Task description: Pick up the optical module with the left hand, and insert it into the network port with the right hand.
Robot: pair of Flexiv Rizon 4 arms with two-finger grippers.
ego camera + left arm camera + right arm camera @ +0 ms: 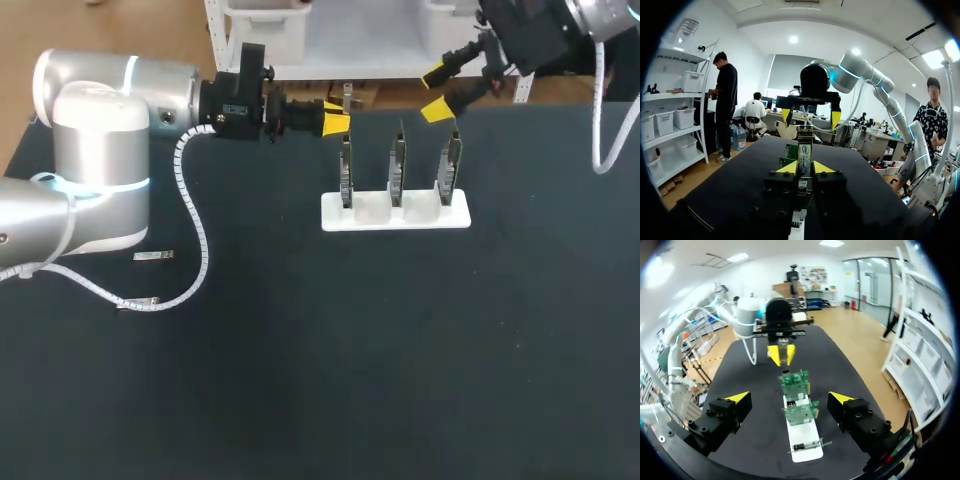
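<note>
So the optical module (805, 148) is up off the worktop (400, 360), standing upright and pinched from both sides between the yellow tips of the left pincer (335, 116), which is closed down narrow on it. My guess is it's held high like that so the labelled end sticks clear of the fingers and the other arm has something to grab. The right pincer (438, 93) sits at about 3 o'clock from the module in the head view, spread wide with nothing in it and facing the left one, so it looks lined up for the handover. Under and between the two are three green network cards (397, 165) parked upright in a white stand (395, 216), roughly 5 o'clock from the module. Where exactly the module plugs in is too small to make out. Room-wise, the worktop's far edge runs right behind both pincers at 12 o'clock, so not much slack there. The card tops sit close below the line between the pincers, so I'd keep any pass above those. Toward 6 o'clock it's open black surface. Two spare modules (152, 257) lie flat well off at 8 o'clock of the stand, near the left arm and out of the way.
</note>
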